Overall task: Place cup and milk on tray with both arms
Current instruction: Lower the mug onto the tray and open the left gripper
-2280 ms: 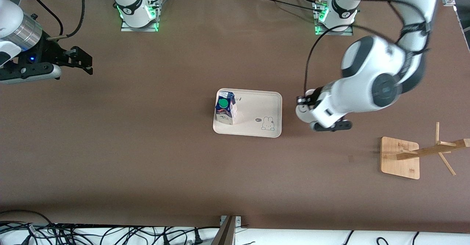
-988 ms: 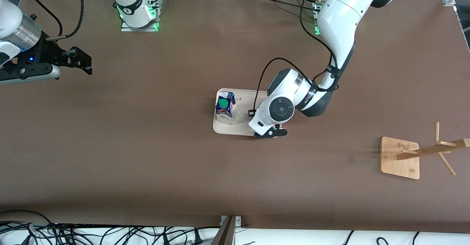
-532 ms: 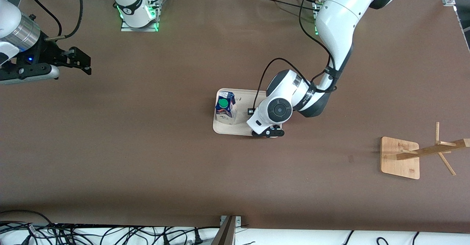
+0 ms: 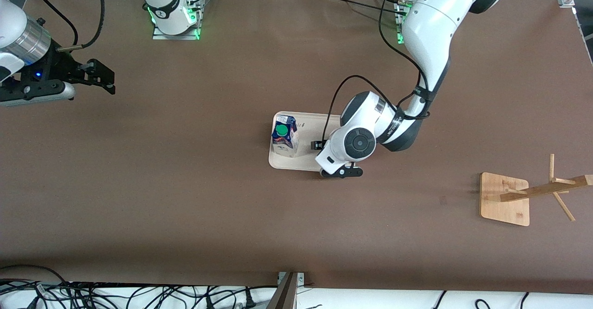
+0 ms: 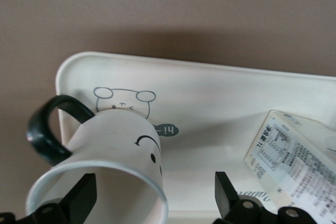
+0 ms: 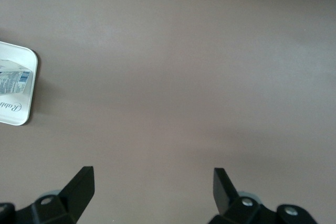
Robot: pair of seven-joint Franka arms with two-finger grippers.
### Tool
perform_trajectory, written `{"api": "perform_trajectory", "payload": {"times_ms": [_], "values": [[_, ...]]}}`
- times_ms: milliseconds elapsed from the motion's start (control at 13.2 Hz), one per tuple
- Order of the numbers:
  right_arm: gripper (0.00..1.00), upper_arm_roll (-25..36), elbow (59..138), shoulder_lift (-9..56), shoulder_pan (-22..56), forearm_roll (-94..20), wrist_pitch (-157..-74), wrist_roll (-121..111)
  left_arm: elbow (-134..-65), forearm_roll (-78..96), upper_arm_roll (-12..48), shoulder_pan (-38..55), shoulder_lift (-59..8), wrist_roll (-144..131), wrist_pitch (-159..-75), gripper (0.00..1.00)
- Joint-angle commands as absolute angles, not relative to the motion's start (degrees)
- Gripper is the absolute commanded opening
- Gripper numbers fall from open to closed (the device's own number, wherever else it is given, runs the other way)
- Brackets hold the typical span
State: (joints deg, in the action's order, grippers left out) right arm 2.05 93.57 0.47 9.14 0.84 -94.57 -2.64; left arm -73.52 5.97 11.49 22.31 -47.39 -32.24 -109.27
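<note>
Cup: the cup [image 5: 113,145] stands on the tray [image 5: 210,85], upright so far as the left wrist view shows, its black handle over the tray's corner by the rabbit drawing [image 5: 125,99]; in the front view the arm hides it.
Milk: the milk [image 4: 283,136] stands upright on the tray [image 4: 283,164], at the end toward the right arm; cup and carton are apart.
Step in hand: release of the cup, judged from jaws parted around a cup that rests on the tray; both things appear to be in place.
Next move: likely a straight lift of the left gripper clear of the rim, since one finger [image 5: 81,195] sits inside the mug's mouth and a sideways pull could tip it.
Left gripper: the left gripper [image 5: 155,198] is low over the tray's end toward the left arm, jaws released and spread wide, holding nothing.
Left arm pose: it reaches from its base down to the tray, elbow bent, wrist [image 4: 352,144] folded over the cup.
Right gripper: the right gripper [image 4: 99,75] waits over bare table [image 4: 185,207] at the right arm's end, well apart from the tray, jaws spread and empty.
</note>
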Motion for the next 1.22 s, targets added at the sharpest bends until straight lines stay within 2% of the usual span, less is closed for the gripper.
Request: {"api": "perform_trajectory", "payload": {"times_ms": [0, 304, 684, 912, 1140], "values": [[1.00, 2.02, 92.81, 0.70, 9.14, 1.67, -93.69, -2.55, -73.74, 7.20, 11.95, 18.83, -42.11, -31.11, -103.81, 1.00], [1.00, 2.20, 92.81, 0.53, 9.05, 1.32, -92.21, -2.37, -73.83, 6.50, 10.99, 13.55, -32.89, -31.20, -102.58, 1.00], [1.00, 2.72, 92.37, 0.52, 9.14, 0.10, -90.79, -2.81, -73.22, 4.24, 11.34, 5.98, -25.59, -24.12, -92.58, 1.00], [1.00, 2.55, 92.20, 0.70, 9.23, -0.79, -91.14, -3.16, -65.76, -2.88, 11.16, 5.54, -24.79, -20.75, -82.21, 1.00], [1.00, 2.46, 91.85, 0.70, 9.32, -0.79, -91.23, -2.55, -64.69, -4.31, 10.81, 4.05, -21.90, -15.14, -80.07, 1.00]]}}
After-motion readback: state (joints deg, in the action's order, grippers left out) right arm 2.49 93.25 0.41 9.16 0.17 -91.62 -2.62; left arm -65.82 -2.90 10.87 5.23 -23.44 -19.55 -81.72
